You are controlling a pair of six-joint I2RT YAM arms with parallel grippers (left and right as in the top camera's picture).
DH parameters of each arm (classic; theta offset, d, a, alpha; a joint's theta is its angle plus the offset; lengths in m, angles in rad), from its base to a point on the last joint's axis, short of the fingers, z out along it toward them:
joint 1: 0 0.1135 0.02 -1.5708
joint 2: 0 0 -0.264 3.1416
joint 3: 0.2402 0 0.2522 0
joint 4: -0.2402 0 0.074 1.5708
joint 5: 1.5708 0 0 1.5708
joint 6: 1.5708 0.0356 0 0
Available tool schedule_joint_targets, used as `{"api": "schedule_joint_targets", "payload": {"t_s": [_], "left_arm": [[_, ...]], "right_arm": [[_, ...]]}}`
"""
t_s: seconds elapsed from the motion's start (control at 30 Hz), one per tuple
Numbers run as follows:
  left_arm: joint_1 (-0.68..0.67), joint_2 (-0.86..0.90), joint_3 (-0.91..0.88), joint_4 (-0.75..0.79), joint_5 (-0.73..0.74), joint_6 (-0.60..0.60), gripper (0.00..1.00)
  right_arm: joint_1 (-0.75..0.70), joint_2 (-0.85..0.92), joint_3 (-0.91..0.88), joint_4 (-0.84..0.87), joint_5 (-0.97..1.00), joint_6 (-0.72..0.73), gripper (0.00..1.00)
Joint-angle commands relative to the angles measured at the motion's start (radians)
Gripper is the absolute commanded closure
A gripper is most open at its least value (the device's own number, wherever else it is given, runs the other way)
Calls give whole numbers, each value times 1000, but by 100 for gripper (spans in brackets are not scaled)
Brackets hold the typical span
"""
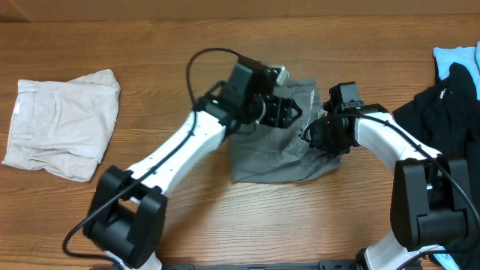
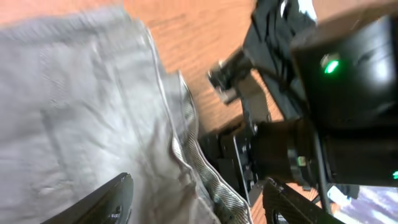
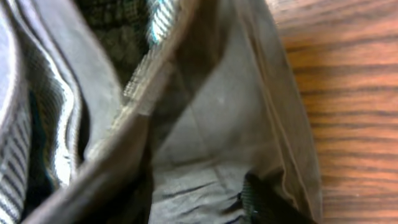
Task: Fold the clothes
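Limp, light grey shorts (image 1: 277,154) will likely sag; pinch the thicker waistband (image 2: 205,180) at their 3 o'clock edge. Left jaws spread apart; right jaws, about half open

This looks like a robotics lab bench: two white-and-black robot arms (image 1: 172,150) with a loose black cable (image 1: 214,51) stand at the near edge of a wood-grain table (image 1: 150,37), where cream shorts (image 1: 64,124) left, grey shorts (image 1: 277,161) centre and dark garments (image 1: 442,112) right lie.
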Motion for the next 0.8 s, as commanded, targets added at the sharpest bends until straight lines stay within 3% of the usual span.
{"api": "schedule_joint_targets", "payload": {"t_s": [0.0,0.13,0.27,0.5,0.77], "left_arm": [[99,-94,40,3,-19,46,36],[168,-80,39,0,-117,46,39],[182,-16,39,29,-250,46,31],[173,149,39,165,-254,29,32],[173,289,39,236,-206,-3,32]], "right_arm": [[-20,-10,23,-67,50,9,46],[-82,-82,133,-188,75,26,45],[-110,-194,279,-295,21,-28,38],[-23,-224,301,-322,-332,-190,32],[93,-133,258,-319,-267,-181,32]]}}
